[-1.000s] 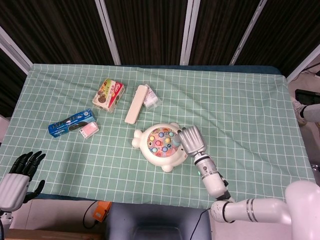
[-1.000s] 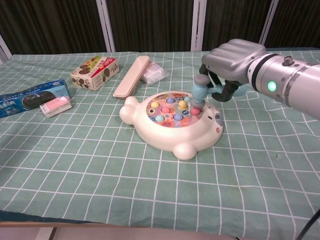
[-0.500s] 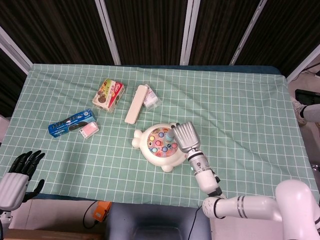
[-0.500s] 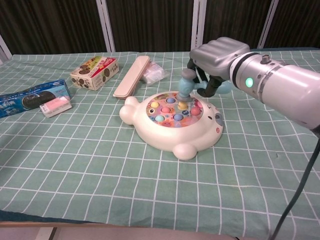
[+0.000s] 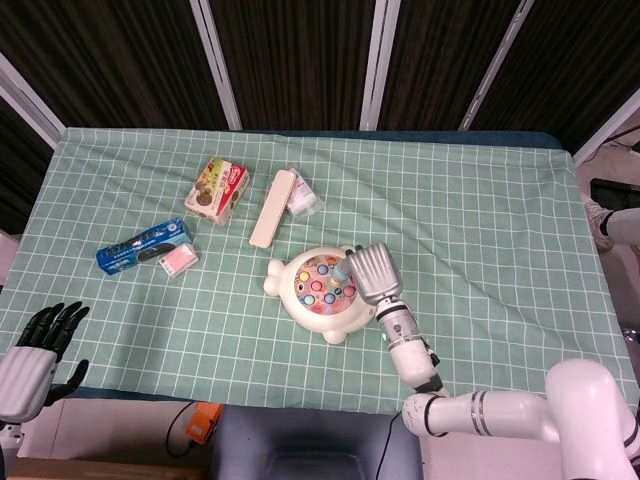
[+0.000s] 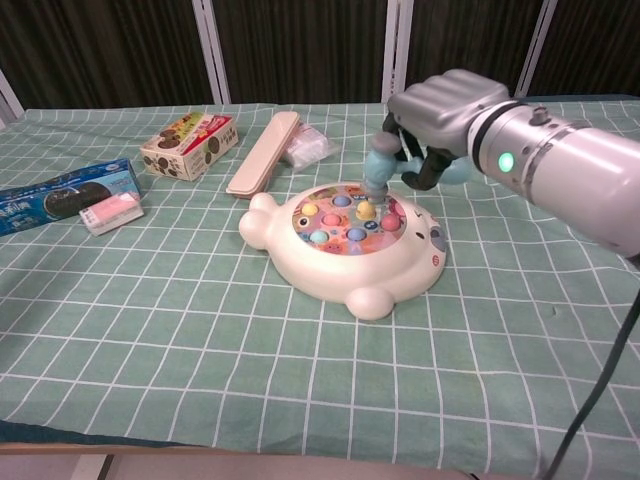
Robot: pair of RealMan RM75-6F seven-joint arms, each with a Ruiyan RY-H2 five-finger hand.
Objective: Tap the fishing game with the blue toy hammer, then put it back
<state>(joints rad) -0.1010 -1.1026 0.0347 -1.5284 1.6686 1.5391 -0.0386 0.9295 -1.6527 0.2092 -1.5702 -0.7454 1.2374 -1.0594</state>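
Note:
The white animal-shaped fishing game (image 5: 318, 292) (image 6: 345, 245) lies in the middle of the green checked cloth, its round top full of coloured pegs. My right hand (image 5: 371, 271) (image 6: 443, 112) hovers at the game's far right edge and grips the blue toy hammer (image 6: 380, 165) (image 5: 341, 271). The hammer's head points down, just above the pegs at the game's back rim. My left hand (image 5: 45, 335) hangs open off the table's front left corner, holding nothing; the chest view does not show it.
A cookie box (image 5: 217, 189) (image 6: 188, 144), a long beige case (image 5: 267, 209) (image 6: 264, 152) and a small clear packet (image 5: 303, 198) (image 6: 306, 147) lie behind the game. At the left lie a blue biscuit pack (image 5: 144, 246) (image 6: 60, 196) and a pink eraser (image 5: 178, 260) (image 6: 111, 213).
My right hand shifted the hammer slightly left over the game's top, toward the back rim. The left hand has stayed put.

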